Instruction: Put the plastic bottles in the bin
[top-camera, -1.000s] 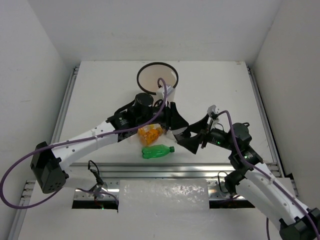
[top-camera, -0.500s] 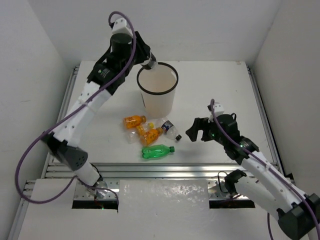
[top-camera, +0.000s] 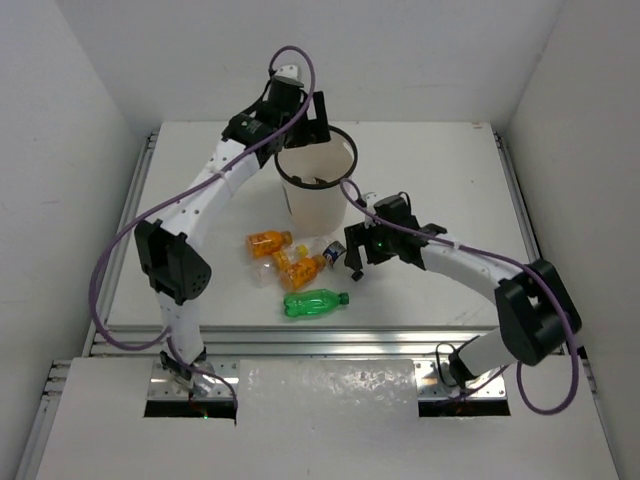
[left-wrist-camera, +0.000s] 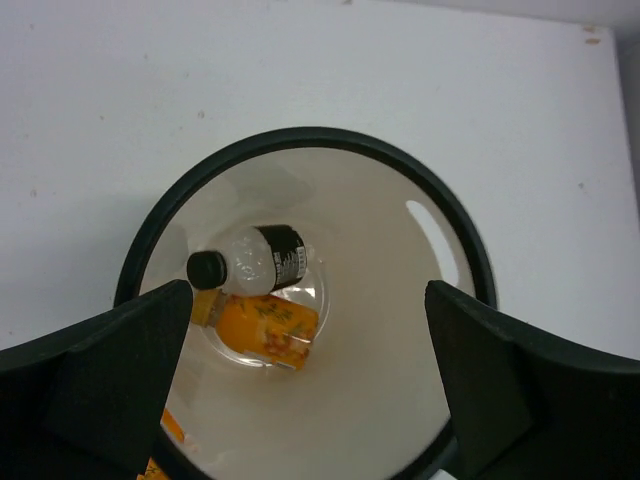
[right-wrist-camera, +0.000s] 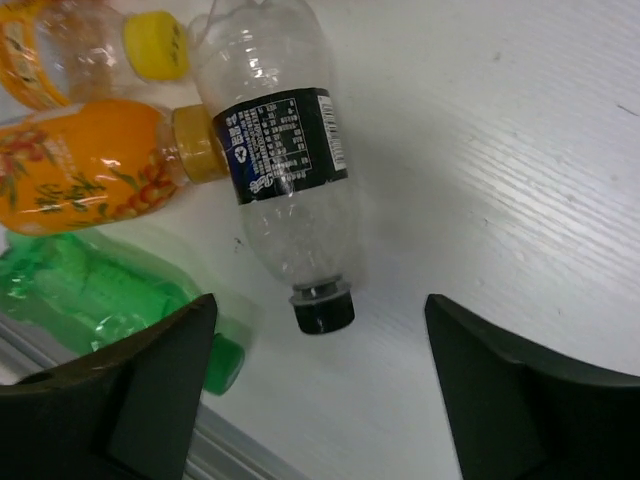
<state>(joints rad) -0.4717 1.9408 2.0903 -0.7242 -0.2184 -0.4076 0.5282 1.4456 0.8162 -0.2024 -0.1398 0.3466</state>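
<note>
Now the left pincer (left-wrist-camera: 308, 290) hangs wide open and empty above the tall round white bin with black rim (left-wrist-camera: 300, 135). Judged: just-released pose. A clear dark-capped plastic bottle (left-wrist-camera: 262, 258) and an orange plastic bottle (left-wrist-camera: 262, 325) lie inside. On the white desk (top-camera: 430, 170) are loose orange bottles (top-camera: 268, 242) and a green plastic bottle (top-camera: 312, 302). The right pincer (right-wrist-camera: 320, 300), open and empty, straddles a clear labelled bottle (right-wrist-camera: 285, 170), probably the next grab.

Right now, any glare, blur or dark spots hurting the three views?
Top external: even light, sharp, with glare on the glossy panel at the near edge. Left wrist: bin sharp, left fingers dark and soft. Right wrist: clear bottle crisp, right fingers blurred silhouettes.
</note>
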